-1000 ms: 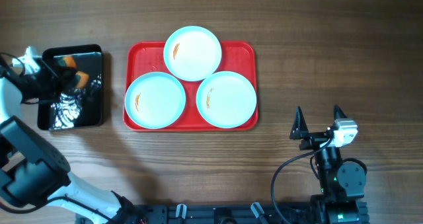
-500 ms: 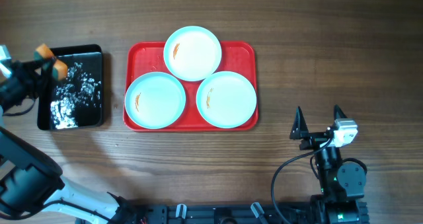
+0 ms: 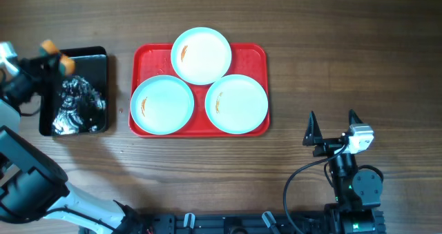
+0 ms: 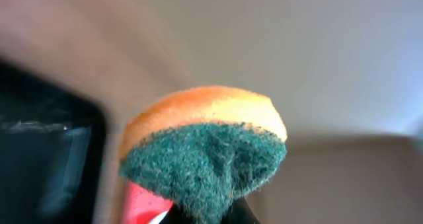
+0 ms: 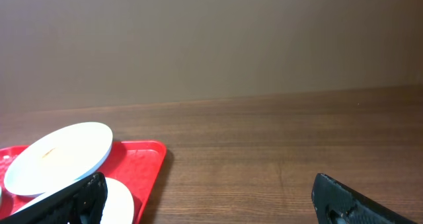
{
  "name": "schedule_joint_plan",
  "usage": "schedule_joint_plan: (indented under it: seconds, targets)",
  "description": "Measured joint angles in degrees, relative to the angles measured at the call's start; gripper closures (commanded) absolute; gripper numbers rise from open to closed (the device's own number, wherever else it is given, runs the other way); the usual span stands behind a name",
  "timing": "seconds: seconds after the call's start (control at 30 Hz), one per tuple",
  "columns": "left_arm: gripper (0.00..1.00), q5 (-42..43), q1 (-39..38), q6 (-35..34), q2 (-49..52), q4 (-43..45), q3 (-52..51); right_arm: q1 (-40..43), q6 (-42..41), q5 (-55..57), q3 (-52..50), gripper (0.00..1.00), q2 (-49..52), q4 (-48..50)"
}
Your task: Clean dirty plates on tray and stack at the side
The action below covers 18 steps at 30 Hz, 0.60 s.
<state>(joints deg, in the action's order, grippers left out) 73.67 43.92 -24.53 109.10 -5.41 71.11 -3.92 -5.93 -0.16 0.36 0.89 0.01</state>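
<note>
The red tray [image 3: 255, 54] holds three pale plates, each with a small orange smear: one at the back [image 3: 201, 56], one front left [image 3: 162, 104], one front right [image 3: 237, 103]. At the far left my left gripper [image 3: 47, 63] is shut on an orange sponge [image 3: 56, 56] with a green scouring face [image 4: 205, 154], held over the back left corner of the black tray. My right gripper [image 3: 332, 118] stands open over bare table, right of and nearer than the tray. Its wrist view shows the back plate [image 5: 59, 154], the tray corner [image 5: 142, 161] and both fingers [image 5: 73, 201].
A glossy black tray [image 3: 93, 58] with soapy foam [image 3: 77, 103] lies left of the red tray. Bare wooden table lies between the red tray and the right arm, and to the tray's right. The right arm's base [image 3: 356, 186] is at the front edge.
The left gripper lifted the sponge out of the black tray's middle and drew it back and left to the tray's corner. The foam in the tray shifted. The right arm stayed still.
</note>
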Motion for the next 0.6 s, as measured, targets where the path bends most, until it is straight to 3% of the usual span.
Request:
schedule_joint_plan:
  seconds: [0.13,0.2,0.23,0.33,0.4,0.53,0.6]
  targets:
    - [0.96,5.6,0.0,-11.5,0.0,4.5,0.1,0.0,0.0,0.0,0.0,0.0,0.0,0.0]
    - [0.95,6.6,0.0,-12.9,0.0,4.5,0.1,0.0,0.0,0.0,0.0,0.0,0.0,0.0]
    - [0.02,6.8,0.0,-12.2,0.0,4.2,0.1,0.0,0.0,0.0,0.0,0.0,0.0,0.0]
    - [0.0,4.1,0.0,-3.9,0.0,-3.3,0.0,0.0,0.0,0.0,0.0,0.0,0.0,0.0]
    - [0.0,-8.6,-0.5,3.9,0.0,-15.5,-1.4,0.0,0.0,0.0,0.0,0.0,0.0,0.0]
    - [0.0,-29.1,-2.6,7.7,0.0,-23.0,-3.1,0.0,0.0,0.0,0.0,0.0,0.0,0.0]
    - [0.0,-33.4,-3.3,8.5,0.0,-22.5,-3.3,0.0,0.0,0.0,0.0,0.0,0.0,0.0]
